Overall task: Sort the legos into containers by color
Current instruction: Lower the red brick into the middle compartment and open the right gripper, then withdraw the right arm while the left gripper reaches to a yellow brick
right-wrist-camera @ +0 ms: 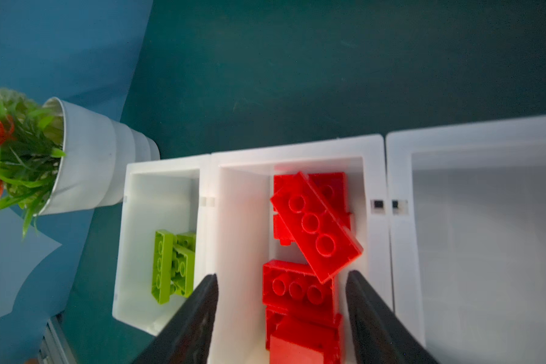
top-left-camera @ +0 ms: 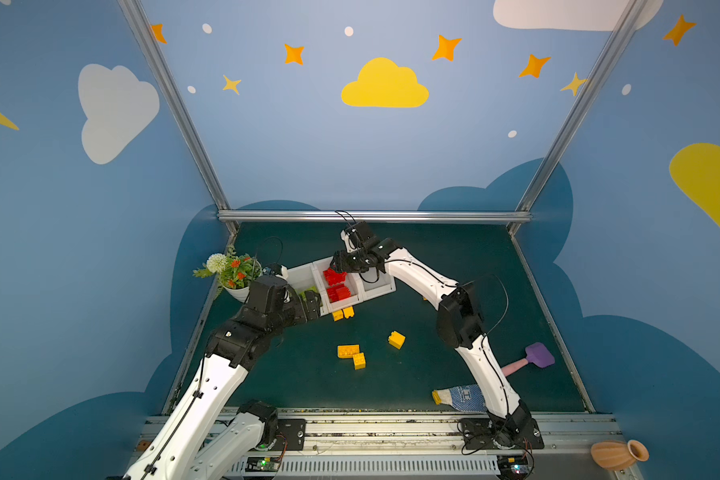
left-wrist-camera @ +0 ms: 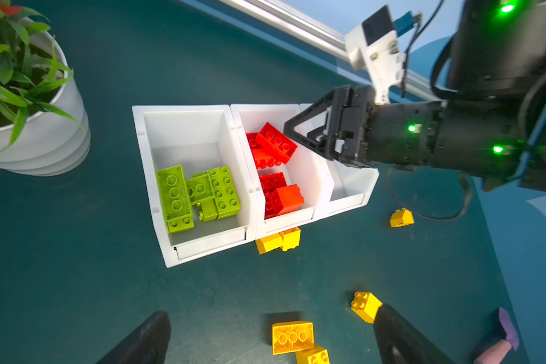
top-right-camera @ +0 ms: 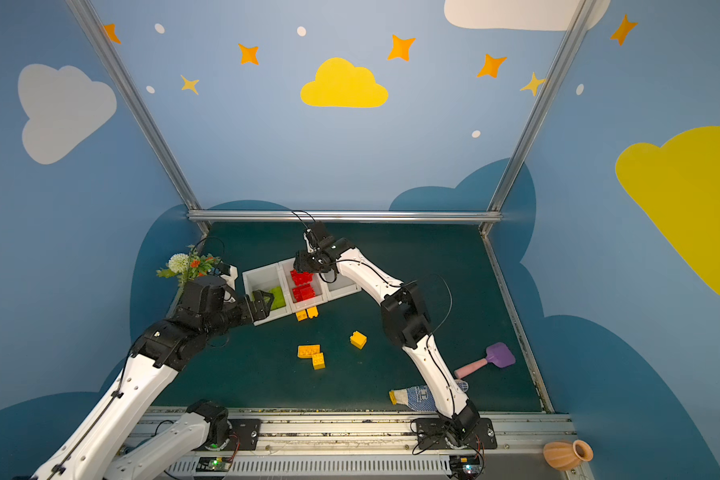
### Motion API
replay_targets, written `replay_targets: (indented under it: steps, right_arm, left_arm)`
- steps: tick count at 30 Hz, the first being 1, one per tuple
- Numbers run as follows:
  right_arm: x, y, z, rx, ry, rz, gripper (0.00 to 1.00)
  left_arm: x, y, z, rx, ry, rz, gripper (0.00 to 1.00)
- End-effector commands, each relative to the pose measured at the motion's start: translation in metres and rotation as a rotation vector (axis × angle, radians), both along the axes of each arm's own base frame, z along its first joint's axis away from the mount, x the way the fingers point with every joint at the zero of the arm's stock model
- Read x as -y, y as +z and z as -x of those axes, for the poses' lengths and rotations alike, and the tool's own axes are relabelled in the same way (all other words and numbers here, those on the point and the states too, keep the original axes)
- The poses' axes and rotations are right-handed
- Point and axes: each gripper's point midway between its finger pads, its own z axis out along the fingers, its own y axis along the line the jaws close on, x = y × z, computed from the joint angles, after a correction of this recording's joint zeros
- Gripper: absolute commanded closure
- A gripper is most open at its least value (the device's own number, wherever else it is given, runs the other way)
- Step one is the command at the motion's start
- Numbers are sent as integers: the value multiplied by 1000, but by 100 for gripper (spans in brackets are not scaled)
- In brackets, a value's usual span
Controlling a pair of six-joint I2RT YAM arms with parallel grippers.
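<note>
Black fingers (right-wrist-camera: 202,315) of the right gripper (right-wrist-camera: 282,275) fill the near edge of the right wrist view. They are parted with nothing between them, poised over the red legos (right-wrist-camera: 316,227) heaped in the middle bin (right-wrist-camera: 297,151) of the three joined containers (left-wrist-camera: 183,108). One red brick lies tilted on top of the heap. Green legos (left-wrist-camera: 199,192) sit in the bin next to the flower pot (left-wrist-camera: 44,135). The third bin (right-wrist-camera: 401,252) looks empty (part of it is hidden behind the arm). Yellow legos (left-wrist-camera: 292,337) are all outside. A pair (left-wrist-camera: 278,241) touches the middle bin's near wall, one lies beside the third bin, and three more are loose on the table (top-left-camera: 292,374).

Judging by this, red and green are sorted and the yellow round is about to start. The next move calls for the right gripper to lift clear of the bins. Either arm then needs to close on a yellow brick across its flat sides and carry it to the empty bin.

In both top views the right arm arches from its base, elbow high, wrist bent down over the far end of the middle bin. The left gripper (top-right-camera: 269,303) hangs over the near end of the green bin, jaws spread wide and empty, forearm reaching in low from the left.
</note>
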Motion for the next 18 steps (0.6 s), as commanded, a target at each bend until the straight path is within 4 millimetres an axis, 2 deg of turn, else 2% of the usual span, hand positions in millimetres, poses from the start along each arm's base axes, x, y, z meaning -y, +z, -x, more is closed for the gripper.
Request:
replay_targets:
  steps: [1,4,6,9,13,18]
  right_arm:
    - [19,69,-2,113,-7,-98,35]
    - [53,85,2,143,-46,-137,33]
    - [78,88,6,144,-75,-162,33]
    - [120,85,15,137,-122,-169,32]
    - [177,68,34,124,-194,-148,31]
    - [231,40,66,114,-276,-92,26]
  left_arm:
    - [7,-13,4,-39,-30,-57,1]
    - [16,-24,9,-70,-52,-128,2]
    - [21,-35,13,-102,-55,-156,3]
    - [30,-63,22,-188,-55,-146,6]
    - [42,-98,32,-281,-53,-129,11]
    - [52,-116,29,-324,-43,-156,7]
